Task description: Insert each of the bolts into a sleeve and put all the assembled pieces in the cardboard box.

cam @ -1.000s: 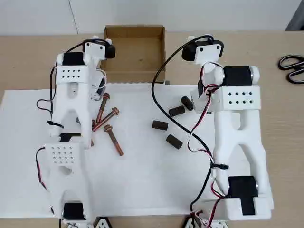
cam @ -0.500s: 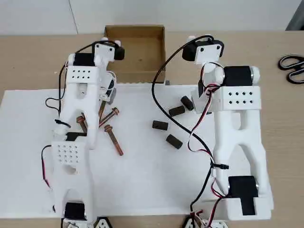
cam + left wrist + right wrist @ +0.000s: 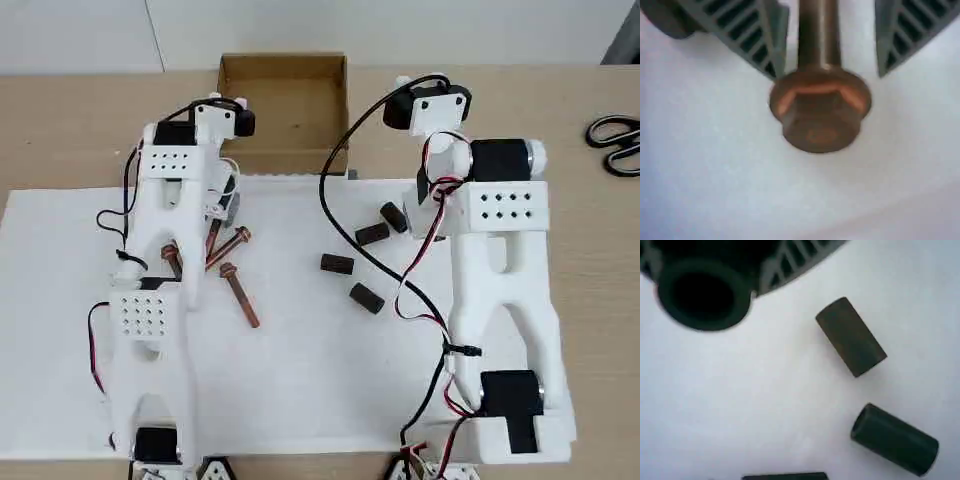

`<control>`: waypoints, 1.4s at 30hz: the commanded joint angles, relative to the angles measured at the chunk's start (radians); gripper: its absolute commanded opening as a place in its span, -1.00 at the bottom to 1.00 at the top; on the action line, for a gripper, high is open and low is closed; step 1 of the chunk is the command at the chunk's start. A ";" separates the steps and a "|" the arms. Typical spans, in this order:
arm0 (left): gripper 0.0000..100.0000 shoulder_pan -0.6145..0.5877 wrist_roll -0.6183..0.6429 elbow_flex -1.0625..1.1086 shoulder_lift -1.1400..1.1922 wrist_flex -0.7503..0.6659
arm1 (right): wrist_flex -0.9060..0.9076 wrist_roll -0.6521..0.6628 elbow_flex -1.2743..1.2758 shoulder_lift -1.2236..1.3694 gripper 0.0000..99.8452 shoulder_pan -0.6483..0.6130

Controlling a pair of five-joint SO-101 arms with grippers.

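Left tool [image 3: 827, 75] is open, its two ribbed fingers [image 3: 765, 35] set either side of the shank of a copper-coloured bolt [image 3: 820, 112] with a gap on each side, so it straddles the bolt without gripping it. That bolt lies flat on the white sheet [image 3: 715, 165], its flanged hex head just past the tool's tip. From above, three other bolts [image 3: 225, 247] [image 3: 240, 297] [image 3: 172, 258] lie loose on the sheet close behind this tool, toward its arm's base, two of them apart, at an angle to each other (the third is partly tucked beside the arm). The open cardboard box [image 3: 285, 110] sits just beyond the tool on the table [image 3: 60, 120], its near wall at the sheet's far edge. The right tool [image 3: 415, 213] rests low over the sheet, and whether it is wide, narrow or holding anything cannot be told. A dark hollow sleeve [image 3: 702, 295] lies right up against it, seen end-on with its bore showing. Two further sleeves [image 3: 851, 336] [image 3: 895, 440] lie on their sides a little farther out from this tool, apart from each other, and a fourth sleeve [image 3: 785, 475] lies beyond them. Black scissors [image 3: 615, 140] lie on the bare table, well away to the right tool's outer side.
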 commanded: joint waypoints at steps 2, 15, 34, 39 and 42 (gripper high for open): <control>-0.77 -0.005 0.005 -0.031 -0.005 -0.038 | -0.001 0.014 -0.005 -0.041 -1.00 0.005; -0.99 0.015 0.026 -0.022 0.015 -0.081 | -0.002 0.014 -0.005 -0.041 -1.00 0.005; -0.99 -0.017 0.144 -0.127 -0.302 0.086 | 0.013 -0.028 0.011 -0.237 -1.00 -0.058; -0.99 -0.018 0.138 0.064 -0.640 0.086 | 0.012 -0.028 0.081 -0.412 -1.00 -0.058; -0.99 -0.020 0.141 0.229 -0.873 0.084 | 0.010 -0.034 0.192 -0.553 -1.00 -0.056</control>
